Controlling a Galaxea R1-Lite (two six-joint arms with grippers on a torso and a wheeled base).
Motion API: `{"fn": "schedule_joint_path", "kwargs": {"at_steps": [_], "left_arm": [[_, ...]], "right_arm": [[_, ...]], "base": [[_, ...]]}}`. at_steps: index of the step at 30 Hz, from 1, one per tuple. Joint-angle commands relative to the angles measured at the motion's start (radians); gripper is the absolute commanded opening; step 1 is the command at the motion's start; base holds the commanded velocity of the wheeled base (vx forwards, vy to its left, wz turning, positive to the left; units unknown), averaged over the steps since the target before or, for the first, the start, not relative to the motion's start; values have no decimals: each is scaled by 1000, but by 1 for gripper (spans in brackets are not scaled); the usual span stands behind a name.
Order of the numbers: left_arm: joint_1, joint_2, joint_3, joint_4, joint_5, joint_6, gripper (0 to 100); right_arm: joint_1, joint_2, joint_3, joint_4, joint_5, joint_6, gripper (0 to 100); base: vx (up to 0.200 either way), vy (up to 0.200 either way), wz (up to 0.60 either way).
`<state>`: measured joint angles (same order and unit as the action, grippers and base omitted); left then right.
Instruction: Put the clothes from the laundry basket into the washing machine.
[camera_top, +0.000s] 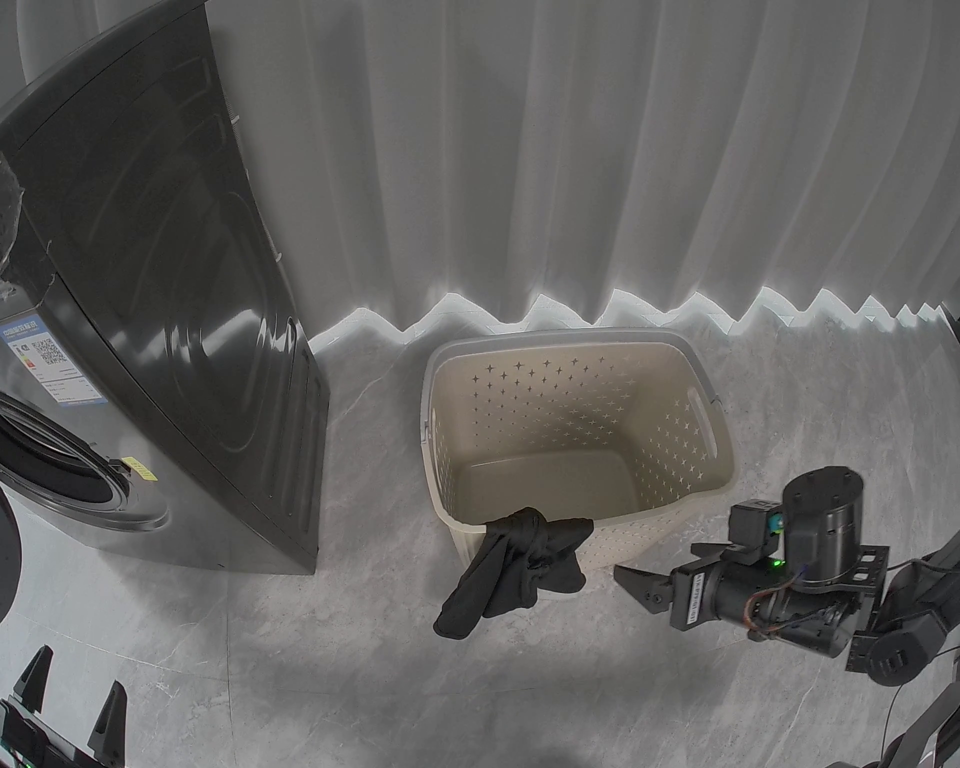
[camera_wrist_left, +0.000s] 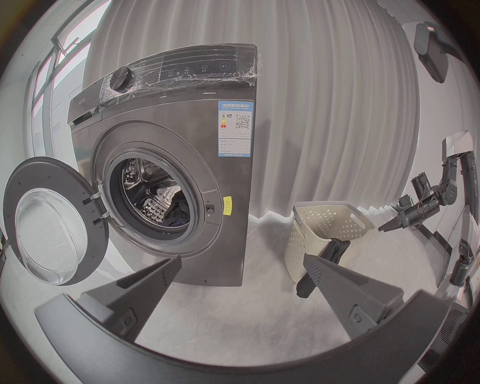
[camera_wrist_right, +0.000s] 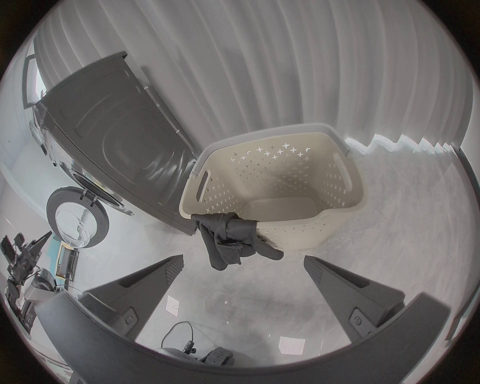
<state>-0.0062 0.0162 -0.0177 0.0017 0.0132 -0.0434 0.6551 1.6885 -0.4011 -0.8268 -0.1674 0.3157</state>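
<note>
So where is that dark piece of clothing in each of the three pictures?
Head view: the dark garment, lower middle, draped over the near rim of the laundry basket.
Left wrist view: the dark garment hangs down the basket's outer wall.
Right wrist view: the dark garment hangs off the rim, towards the washing machine.
Shared landmark: the laundry basket.

A sheer white curtain hangs in deep folds across the back of the room. Its hem meets the floor in a zigzag, and daylight glows brightest along that line. The floor is pale grey marbled tile with faint joints. Beside the curtain stands a tall framed window, bright with daylight.
</note>
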Motion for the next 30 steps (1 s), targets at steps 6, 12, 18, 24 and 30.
{"fn": "schedule_joint_path", "kwargs": {"at_steps": [6,12,18,24,30], "left_arm": [[0,-16,18,0,1,-3,100],[0,-16,18,0,1,-3,100],[0,-16,18,0,1,-3,100],[0,-16,18,0,1,-3,100],[0,-16,18,0,1,-1,100]], "right_arm": [[54,183,-85,-14,-35,23,100],[66,223,-108,-51,-37,23,100],[66,273,-151,-55,-44,39,100],[67,347,-225,-57,-76,108,100],[66,419,-251,-104,-76,111,100]], "base": [[0,0,0],[0,0,0],[0,0,0],[0,0,0],[0,0,0]]}}
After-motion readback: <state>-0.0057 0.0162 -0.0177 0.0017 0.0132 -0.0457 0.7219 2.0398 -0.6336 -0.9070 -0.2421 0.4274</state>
